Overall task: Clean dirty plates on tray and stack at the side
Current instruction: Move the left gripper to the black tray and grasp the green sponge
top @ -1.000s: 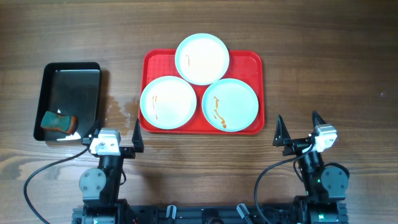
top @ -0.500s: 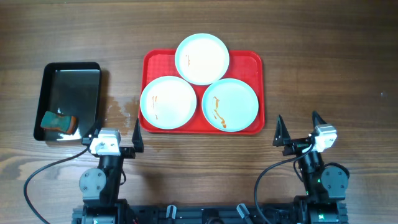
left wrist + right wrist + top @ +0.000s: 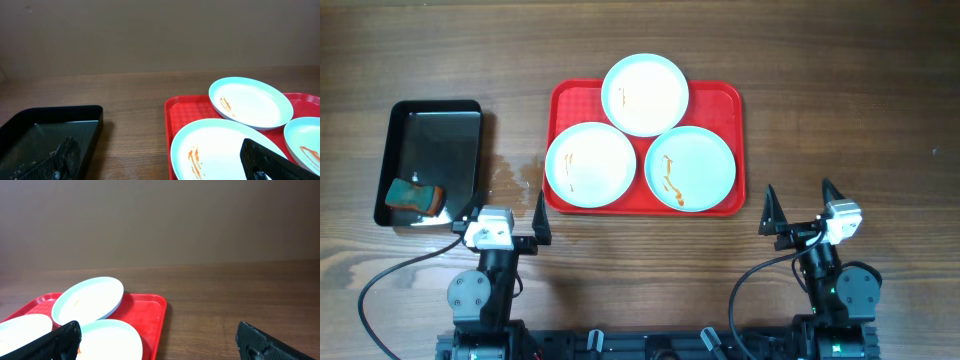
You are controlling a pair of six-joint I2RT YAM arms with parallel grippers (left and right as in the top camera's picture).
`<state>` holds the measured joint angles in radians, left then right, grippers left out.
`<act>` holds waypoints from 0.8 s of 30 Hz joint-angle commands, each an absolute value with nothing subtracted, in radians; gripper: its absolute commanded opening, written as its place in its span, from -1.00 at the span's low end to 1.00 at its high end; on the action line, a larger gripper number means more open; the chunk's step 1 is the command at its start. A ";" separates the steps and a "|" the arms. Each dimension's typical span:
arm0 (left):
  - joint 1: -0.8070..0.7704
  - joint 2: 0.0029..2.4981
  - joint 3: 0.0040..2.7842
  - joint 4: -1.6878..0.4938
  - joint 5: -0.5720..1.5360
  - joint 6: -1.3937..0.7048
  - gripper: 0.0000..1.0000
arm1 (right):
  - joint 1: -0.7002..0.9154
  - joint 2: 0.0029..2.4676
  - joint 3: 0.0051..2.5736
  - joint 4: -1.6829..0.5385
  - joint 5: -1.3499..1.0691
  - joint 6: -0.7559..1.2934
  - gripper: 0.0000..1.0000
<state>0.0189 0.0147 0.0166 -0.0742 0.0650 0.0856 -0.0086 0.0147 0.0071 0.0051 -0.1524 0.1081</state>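
Three pale blue-white plates lie on the red tray [image 3: 725, 108] in the overhead view: a back plate [image 3: 645, 94], a front-left plate [image 3: 590, 165] and a front-right plate [image 3: 690, 168]. Each carries thin orange-brown smears. My left gripper [image 3: 506, 215] is open and empty at the front of the table, left of the tray. My right gripper [image 3: 799, 207] is open and empty to the right of the tray. The left wrist view shows the front-left plate [image 3: 220, 145] and back plate [image 3: 252, 102]. The right wrist view shows the tray [image 3: 147, 312] and back plate [image 3: 89, 299].
A black glossy tray [image 3: 432, 160] stands at the left with an orange and teal sponge [image 3: 414, 195] in its near corner. A small wet patch [image 3: 515, 178] lies on the wood between the two trays.
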 commanded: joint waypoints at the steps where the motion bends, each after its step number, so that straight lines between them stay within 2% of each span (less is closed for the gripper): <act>1: 0.013 0.007 0.006 -0.071 0.073 0.101 1.00 | -0.015 0.011 0.005 0.010 -0.153 0.120 0.99; 7: 0.013 0.007 0.006 -0.071 0.073 0.101 1.00 | -0.015 0.011 0.005 0.010 -0.153 0.119 0.99; 9: 0.013 0.007 0.006 -0.049 0.131 0.085 1.00 | -0.015 0.011 0.005 0.010 -0.153 0.119 0.99; 13: 0.013 0.007 0.006 -0.022 0.627 -0.072 1.00 | -0.015 0.011 0.005 0.010 -0.153 0.119 0.99; 15: 0.013 0.007 0.006 -0.020 1.003 -0.145 1.00 | -0.015 0.011 0.005 0.010 -0.153 0.120 0.99; 18: 0.013 0.007 0.006 0.104 1.219 -0.144 1.00 | -0.015 0.011 0.005 0.010 -0.153 0.120 0.99; 21: 0.013 0.007 0.006 0.349 1.208 -0.321 1.00 | -0.015 0.011 0.005 0.010 -0.153 0.120 0.99; 24: 0.015 0.007 0.006 0.471 1.164 -0.481 1.00 | -0.015 0.011 0.005 0.010 -0.153 0.120 1.00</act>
<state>0.0147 0.0139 0.0063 0.4004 1.1156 -0.2455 -0.0086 0.0147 0.0071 0.0055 -0.1524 0.1081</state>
